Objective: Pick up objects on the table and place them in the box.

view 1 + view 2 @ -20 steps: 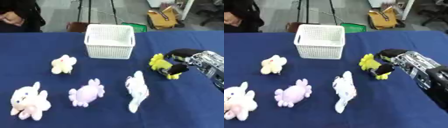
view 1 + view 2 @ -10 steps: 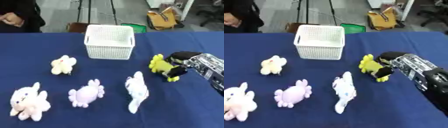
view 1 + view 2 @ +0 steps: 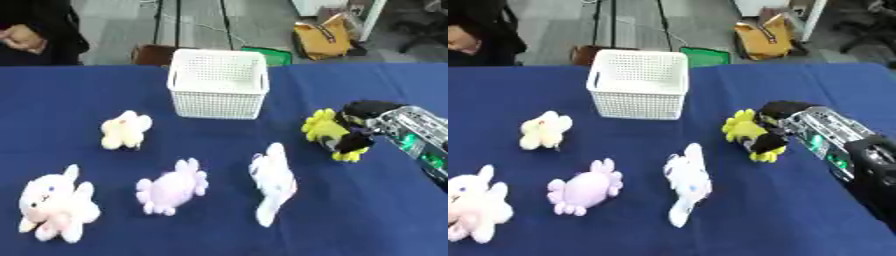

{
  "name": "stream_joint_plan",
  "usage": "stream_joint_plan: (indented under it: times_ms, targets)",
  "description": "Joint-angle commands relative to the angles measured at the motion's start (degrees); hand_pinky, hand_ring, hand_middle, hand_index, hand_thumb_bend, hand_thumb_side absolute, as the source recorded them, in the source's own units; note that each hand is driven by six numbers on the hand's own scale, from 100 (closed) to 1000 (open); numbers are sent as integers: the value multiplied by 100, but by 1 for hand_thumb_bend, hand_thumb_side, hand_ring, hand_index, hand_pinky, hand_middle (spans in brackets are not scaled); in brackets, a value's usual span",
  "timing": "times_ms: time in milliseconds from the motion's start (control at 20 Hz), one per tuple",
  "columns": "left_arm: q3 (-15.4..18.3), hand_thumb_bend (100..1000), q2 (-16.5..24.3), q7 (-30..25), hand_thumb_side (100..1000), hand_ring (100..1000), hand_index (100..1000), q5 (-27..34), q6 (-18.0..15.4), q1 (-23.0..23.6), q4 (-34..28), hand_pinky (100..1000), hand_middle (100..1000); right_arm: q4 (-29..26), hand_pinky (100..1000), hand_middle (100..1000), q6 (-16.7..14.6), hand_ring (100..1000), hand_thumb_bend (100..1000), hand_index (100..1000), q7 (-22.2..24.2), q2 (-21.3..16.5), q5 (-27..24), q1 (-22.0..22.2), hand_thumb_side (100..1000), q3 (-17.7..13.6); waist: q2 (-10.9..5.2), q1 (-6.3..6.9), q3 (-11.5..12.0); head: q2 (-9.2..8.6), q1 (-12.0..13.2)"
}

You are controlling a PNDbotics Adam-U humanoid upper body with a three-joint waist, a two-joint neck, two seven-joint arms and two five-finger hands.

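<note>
A blue table (image 3: 219, 235) filled most of the frame, with grey floor, a yellow bag (image 3: 325, 36) and stand legs beyond its far edge. Your white basket (image 3: 218, 82) stood at upper centre. Below it lay the toys: a cream one (image 3: 123, 130) at centre left, a white-and-pink one (image 3: 54, 209) at lower left, a lilac one (image 3: 172, 186) at lower centre, and a long white one (image 3: 273, 182) just right of it. The right eye view showed more of your right arm, down to the lower right edge; the left eye view cut it off sooner. Your right hand (image 3: 776, 125) came in from the right, at centre right, its dark fingers curled round the yellow toy (image 3: 744, 131), which sat low over the table, right of the basket and below it. Your left hand showed in neither view.
</note>
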Motion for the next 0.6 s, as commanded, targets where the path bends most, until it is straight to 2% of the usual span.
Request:
stream_joint_plan:
  times_ms: [50,200,250,300,600]
  targets:
    - [6,100,57,336,702,871,876,6,-325,-52,-103,782,878,-161,913,487,75,875,164,666,-109,-190,31,-143,695,-40,-113,-2,-22,-24,18]
    - [7,100,57,334,701,872,876,8,-323,-49,-103,782,878,-212,910,456,127,852,115,626,-142,-204,17,-154,669,-39,-113,-8,-30,-29,18]
    - [6,100,56,333,701,872,876,8,-323,-49,-103,782,877,-230,908,444,147,842,100,606,-153,-208,11,-156,705,-40,-113,-10,-32,-29,18]
    - [6,100,56,332,701,872,876,9,-324,-49,-103,782,878,-254,905,425,173,828,100,584,-174,-211,3,-164,654,-48,-113,-12,-35,-27,18]
    - [11,100,59,339,700,872,876,3,-321,-47,-103,782,878,-438,897,386,331,799,100,534,-321,-252,-75,-205,639,-76,-114,-20,-47,-13,23]
